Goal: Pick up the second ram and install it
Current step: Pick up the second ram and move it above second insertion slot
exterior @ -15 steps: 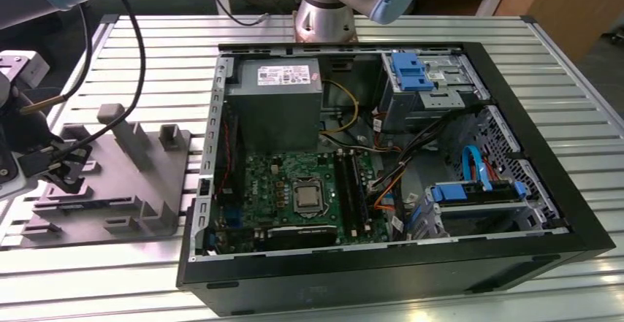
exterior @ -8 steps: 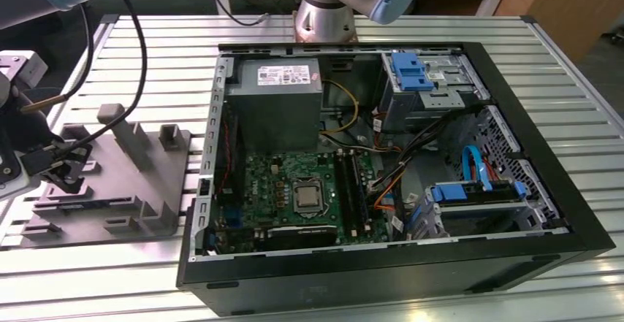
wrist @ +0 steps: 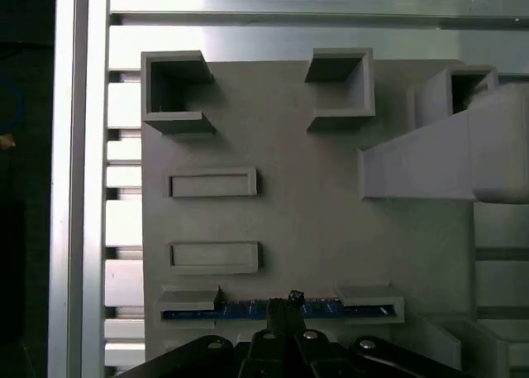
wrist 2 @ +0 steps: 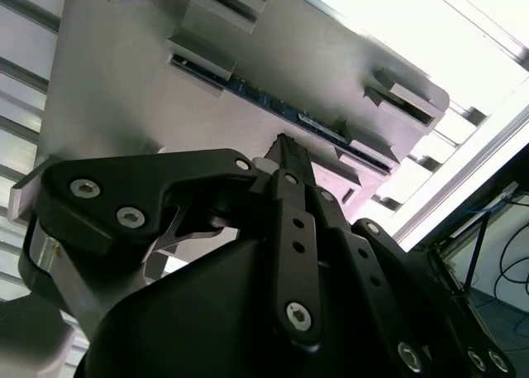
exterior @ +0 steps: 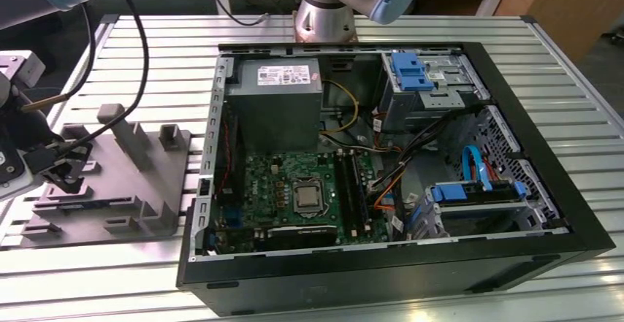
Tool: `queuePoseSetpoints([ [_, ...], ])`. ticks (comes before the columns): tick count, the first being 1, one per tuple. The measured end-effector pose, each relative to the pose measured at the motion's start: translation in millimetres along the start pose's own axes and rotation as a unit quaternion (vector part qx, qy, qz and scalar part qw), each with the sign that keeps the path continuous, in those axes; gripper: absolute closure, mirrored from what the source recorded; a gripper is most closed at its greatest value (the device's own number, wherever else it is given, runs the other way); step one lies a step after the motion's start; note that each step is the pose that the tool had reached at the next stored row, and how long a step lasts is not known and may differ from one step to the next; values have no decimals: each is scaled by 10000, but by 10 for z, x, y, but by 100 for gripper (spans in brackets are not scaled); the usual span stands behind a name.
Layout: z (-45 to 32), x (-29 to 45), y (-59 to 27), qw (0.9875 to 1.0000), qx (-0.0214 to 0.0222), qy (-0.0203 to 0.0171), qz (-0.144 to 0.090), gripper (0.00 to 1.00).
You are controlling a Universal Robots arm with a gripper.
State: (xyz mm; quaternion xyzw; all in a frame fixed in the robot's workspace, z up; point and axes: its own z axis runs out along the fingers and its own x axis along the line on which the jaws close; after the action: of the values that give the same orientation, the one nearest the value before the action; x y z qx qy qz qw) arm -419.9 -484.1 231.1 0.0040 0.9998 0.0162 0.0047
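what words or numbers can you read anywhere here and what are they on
No text can be read for certain.
The white label on the grey power supply box carries print, but it is too small to read.
The blue memory stick in the grey holder plate shows no legible marking.
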Motion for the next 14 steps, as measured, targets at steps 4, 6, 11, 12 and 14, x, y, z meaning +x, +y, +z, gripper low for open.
queuePoseSetpoints([
  [4, 0, 0, 0, 10000, -1, 3, -92, 90],
  [6, 0, 0, 0, 9999, -2, 5, -143, 90],
  [11, 0, 0, 0, 9996, -3, 10, -298, 90],
  [12, 0, 0, 0, 9994, -3, 11, -332, 90],
  [14, 0, 0, 0, 9992, -4, 13, -402, 90],
])
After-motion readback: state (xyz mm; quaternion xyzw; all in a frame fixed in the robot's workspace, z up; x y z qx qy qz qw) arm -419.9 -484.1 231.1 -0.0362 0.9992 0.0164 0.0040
